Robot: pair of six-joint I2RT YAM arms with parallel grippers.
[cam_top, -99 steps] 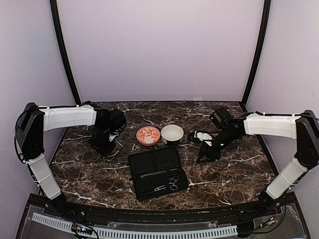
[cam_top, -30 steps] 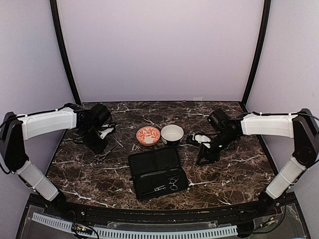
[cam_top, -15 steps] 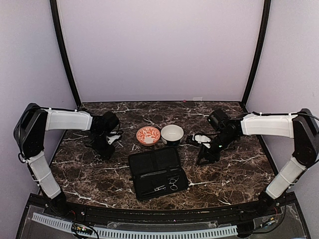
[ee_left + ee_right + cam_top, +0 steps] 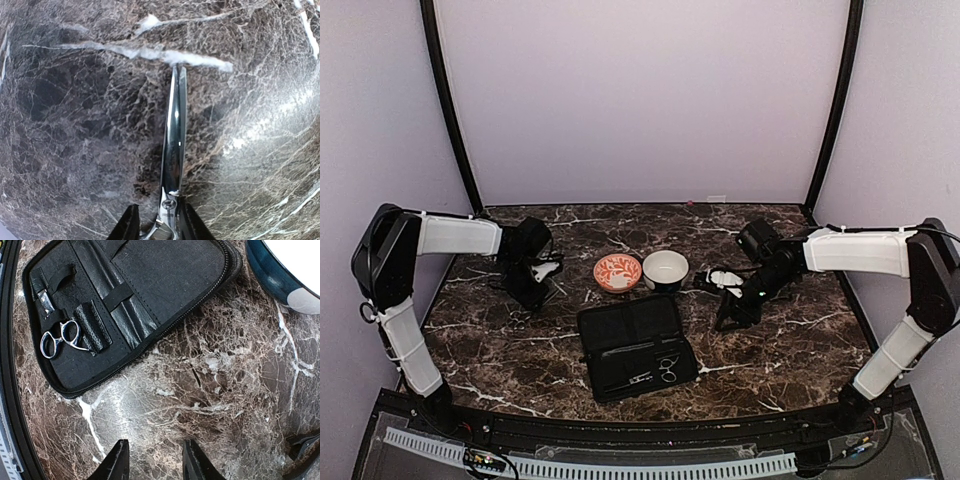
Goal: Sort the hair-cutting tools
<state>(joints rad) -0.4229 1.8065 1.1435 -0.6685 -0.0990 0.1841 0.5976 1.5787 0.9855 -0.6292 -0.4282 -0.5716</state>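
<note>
A pair of silvery scissors [image 4: 172, 150] lies on the dark marble at the left, blades pointing away from the wrist. My left gripper [image 4: 158, 212] straddles its pivot: the right finger touches the metal and a gap shows at the left finger. In the top view the left gripper [image 4: 526, 296] is low over the table's left side. More hair-cutting tools sit in the open black case [image 4: 620, 325]: ring-handled scissors [image 4: 62, 340] and a slim tool [image 4: 625, 350]. My right gripper [image 4: 155, 450] hangs open over bare marble right of the case, holding nothing.
An orange-patterned bowl [image 4: 617, 271] and a white bowl [image 4: 665, 269] stand side by side behind the case. The white bowl's dark blue outer wall [image 4: 272, 275] shows at the top right of the right wrist view. Dark posts rise at the table's back corners.
My left gripper has come down over the scissors on the table, its jaws narrowing slightly. The right arm has not moved.
</note>
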